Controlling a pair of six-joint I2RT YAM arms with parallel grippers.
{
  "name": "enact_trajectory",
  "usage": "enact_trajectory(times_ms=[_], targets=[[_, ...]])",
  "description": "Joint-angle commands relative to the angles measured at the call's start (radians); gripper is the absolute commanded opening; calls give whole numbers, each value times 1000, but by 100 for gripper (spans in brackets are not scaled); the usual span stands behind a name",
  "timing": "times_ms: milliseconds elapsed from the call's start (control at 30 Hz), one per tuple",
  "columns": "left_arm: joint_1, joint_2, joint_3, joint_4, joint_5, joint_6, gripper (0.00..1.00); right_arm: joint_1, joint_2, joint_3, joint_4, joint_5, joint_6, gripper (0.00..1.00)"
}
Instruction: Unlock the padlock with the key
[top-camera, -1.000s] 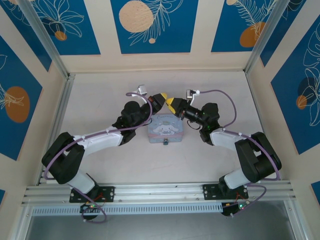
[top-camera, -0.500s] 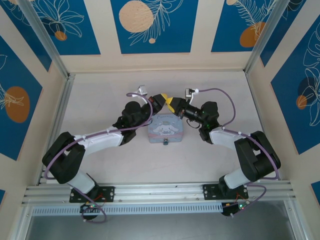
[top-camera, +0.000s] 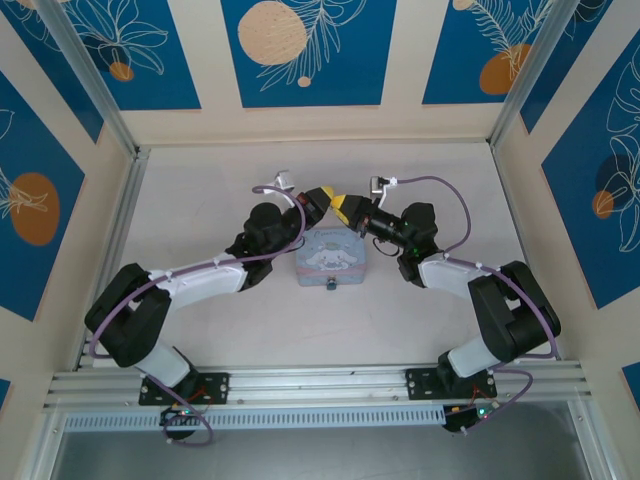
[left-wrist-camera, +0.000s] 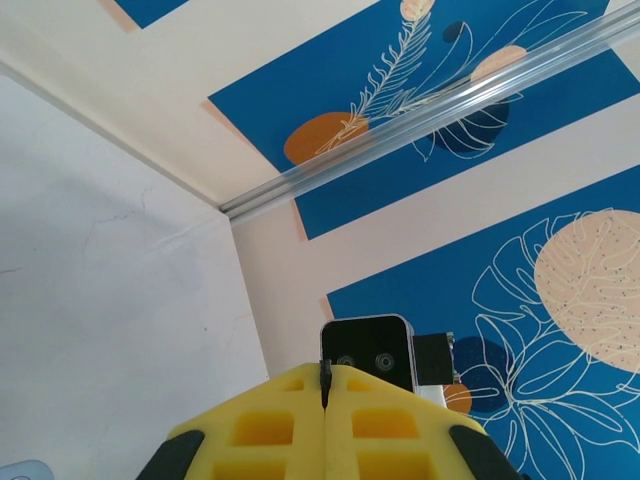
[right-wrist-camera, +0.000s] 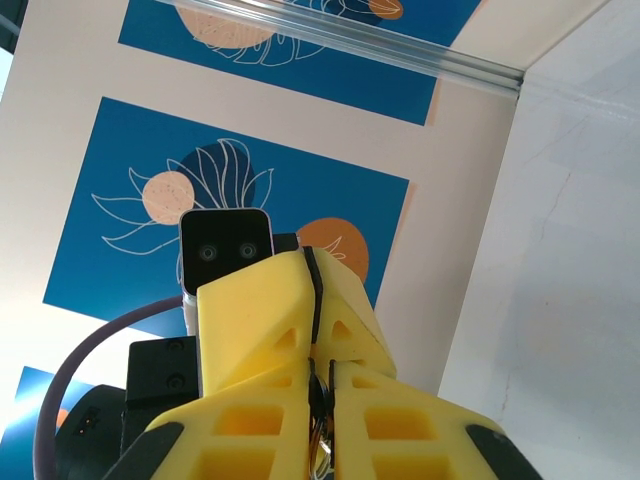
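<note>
My two yellow-tipped grippers meet tip to tip above the far edge of the pastel-blue tin (top-camera: 331, 258). The left gripper (top-camera: 329, 197) is shut, and a thin dark sliver of the key (left-wrist-camera: 324, 381) pokes out of its seam (left-wrist-camera: 325, 375). The right gripper (top-camera: 341, 204) faces it and is shut on the key's other end, dark metal with a silvery ring (right-wrist-camera: 322, 425) wedged between its pads (right-wrist-camera: 322, 372). The left fingers (right-wrist-camera: 262, 305) fill the space just ahead of the right ones. The padlock (top-camera: 331, 285) is a tiny dark piece at the tin's near edge, below both grippers.
Pale side walls and the back wall with blue panels enclose the table (top-camera: 200, 200). An aluminium rail (top-camera: 320, 385) runs along the near edge by the arm bases. Purple cables (top-camera: 450, 200) loop off both wrists.
The right gripper's jaws have closed onto the key's ringed end, and its tip has edged slightly left toward the left gripper. The left arm has held still.
</note>
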Motion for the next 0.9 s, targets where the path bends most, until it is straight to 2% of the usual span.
enact_trajectory(times_ms=[0,33,267,300,433,500,567,667,867], targets=[[-14,15,1,16,-6,-2,0,13,2,-12,55,-26,1,5],[-14,15,1,15,-6,-2,0,13,2,-14,56,-26,1,0],[-14,1,2,-26,-16,-2,0,6,-8,-45,57,-19,2,0],[-14,-9,3,-52,-23,0,6,1,-17,-57,44,-13,-1,0],[-10,-86,-13,-172,-43,36,52,-31,-64,-114,-17,-19,-29,0],[-8,-155,-30,-268,-63,72,68,-51,-93,-142,-44,-33,-41,0],[-7,-225,-50,-365,-77,113,79,-66,-123,-162,-77,-47,-57,0],[-3,-336,-74,-550,-78,185,88,-85,-179,-180,-170,-74,-97,0],[-5,-488,-141,-826,-8,269,98,-105,-303,-192,-420,-95,-222,0]])
